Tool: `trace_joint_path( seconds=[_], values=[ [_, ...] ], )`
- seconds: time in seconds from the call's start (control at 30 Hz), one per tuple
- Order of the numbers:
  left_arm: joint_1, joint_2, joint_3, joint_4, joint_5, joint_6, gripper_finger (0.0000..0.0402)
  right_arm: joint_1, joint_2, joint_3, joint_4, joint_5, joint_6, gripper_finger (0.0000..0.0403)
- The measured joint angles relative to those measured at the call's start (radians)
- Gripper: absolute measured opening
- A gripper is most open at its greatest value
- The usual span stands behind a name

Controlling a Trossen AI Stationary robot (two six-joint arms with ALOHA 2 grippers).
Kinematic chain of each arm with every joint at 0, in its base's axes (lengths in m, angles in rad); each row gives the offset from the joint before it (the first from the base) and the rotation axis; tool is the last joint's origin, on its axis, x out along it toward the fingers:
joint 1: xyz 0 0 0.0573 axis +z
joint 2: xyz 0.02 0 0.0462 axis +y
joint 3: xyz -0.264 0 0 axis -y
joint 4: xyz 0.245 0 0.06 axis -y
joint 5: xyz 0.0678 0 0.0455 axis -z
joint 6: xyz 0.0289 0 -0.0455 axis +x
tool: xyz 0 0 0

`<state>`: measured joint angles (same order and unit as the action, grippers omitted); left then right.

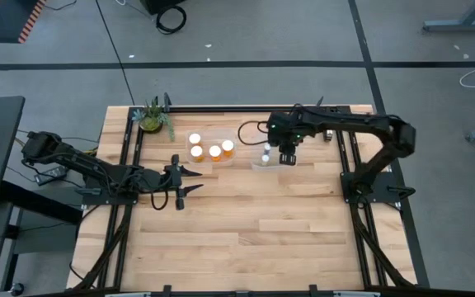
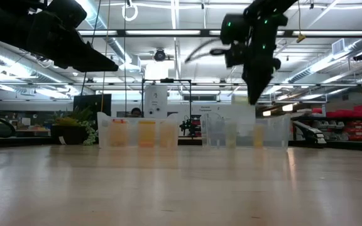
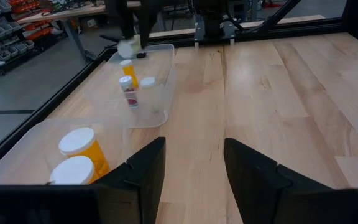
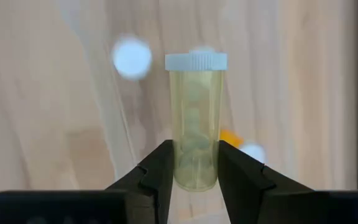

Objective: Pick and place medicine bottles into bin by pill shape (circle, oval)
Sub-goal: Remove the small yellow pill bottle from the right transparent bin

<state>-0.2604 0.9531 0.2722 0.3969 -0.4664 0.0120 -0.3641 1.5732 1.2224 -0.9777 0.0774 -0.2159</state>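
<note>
Four wide medicine bottles [image 1: 215, 150] are seen in the left clear bin [image 1: 209, 158] at the far side of the table [image 1: 246, 223]. A small pale bottle [image 4: 196, 118] is held between the fingers of the right gripper [image 1: 288, 157], above the right clear bin [image 1: 270, 165]. The left gripper [image 1: 186, 181] is kept with wide fingers, near the left bin

Bare bench [image 1: 246, 223] lies open toward the near edge; bottles [image 1: 214, 152] in bins (and a plant [image 1: 152, 116]) crowd the far side.
</note>
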Motion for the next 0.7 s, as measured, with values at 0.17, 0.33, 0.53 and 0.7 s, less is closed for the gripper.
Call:
trace_joint_path(
  seconds=[0.17, 0.33, 0.53, 0.7],
  values=[
    [0.0, 0.0, 0.0, 0.004, 0.0, -0.008, 0.0172, 0.02, -0.108, -0.001, 0.093, -0.092, 0.029, 0.0123],
    [0.0, 0.002, 0.0, 0.034, 0.0, -0.026, 0.0172, 0.082, -0.15, -0.002, 0.243, -0.139, 0.033, 0.0122],
    [0.004, 0.002, 0.0, 0.092, 0.0, 0.025, 0.0172, 0.162, -0.13, -0.003, 0.478, -0.138, 0.024, 0.0123],
    [0.04, 0.002, 0.0, 0.175, 0.0, 0.056, 0.0172, 0.212, -0.096, -0.005, 0.668, -0.133, 0.018, 0.0123]
  ],
)
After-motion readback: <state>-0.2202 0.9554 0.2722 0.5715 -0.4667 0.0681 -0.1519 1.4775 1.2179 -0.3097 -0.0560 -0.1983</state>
